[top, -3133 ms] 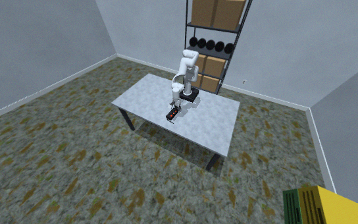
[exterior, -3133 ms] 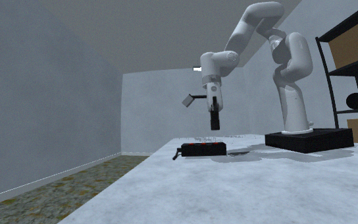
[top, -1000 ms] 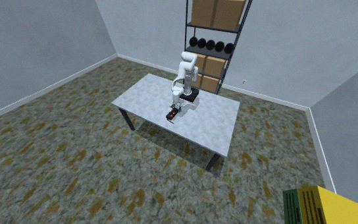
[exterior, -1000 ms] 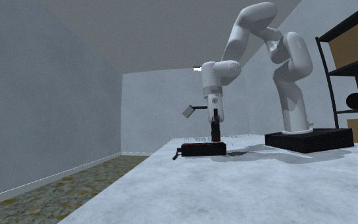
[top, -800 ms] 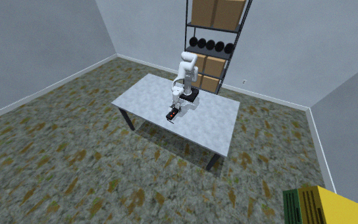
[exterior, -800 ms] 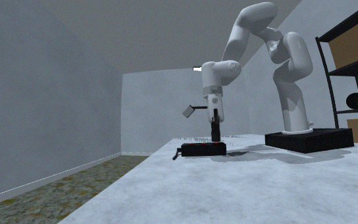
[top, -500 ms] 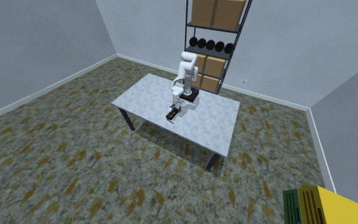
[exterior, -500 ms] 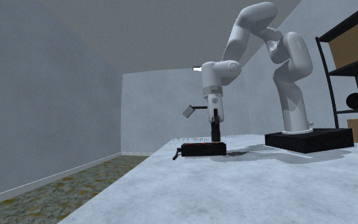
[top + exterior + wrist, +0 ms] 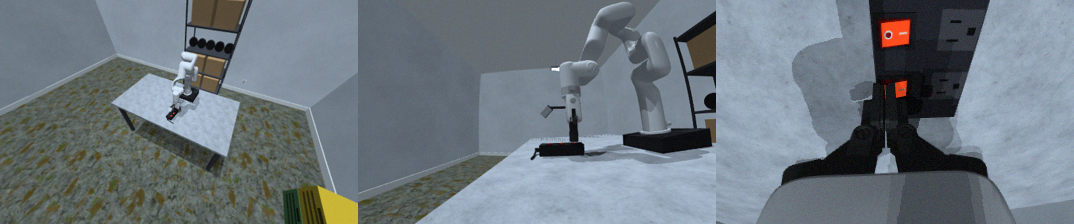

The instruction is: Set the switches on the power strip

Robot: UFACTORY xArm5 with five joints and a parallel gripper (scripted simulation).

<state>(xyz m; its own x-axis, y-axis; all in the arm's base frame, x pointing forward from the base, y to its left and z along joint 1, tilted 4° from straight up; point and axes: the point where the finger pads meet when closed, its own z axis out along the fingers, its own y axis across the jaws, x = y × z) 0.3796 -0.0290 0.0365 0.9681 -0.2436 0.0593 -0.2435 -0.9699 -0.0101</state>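
Observation:
The black power strip lies flat on the table, right way up, with its cable stub at the left end. It also shows in the top view. My gripper is shut and empty. It points straight down, with its fingertips on the top of the strip at the end far from the cable. In the wrist view the closed fingertips cover part of an orange switch. A second orange switch lies clear beyond it. A third switch is out of the wrist view. I cannot tell the switch positions.
The arm's black base stands on the table to the right of the strip. A shelf rack with cardboard boxes stands behind the table. The table edge is close to the strip's cable end.

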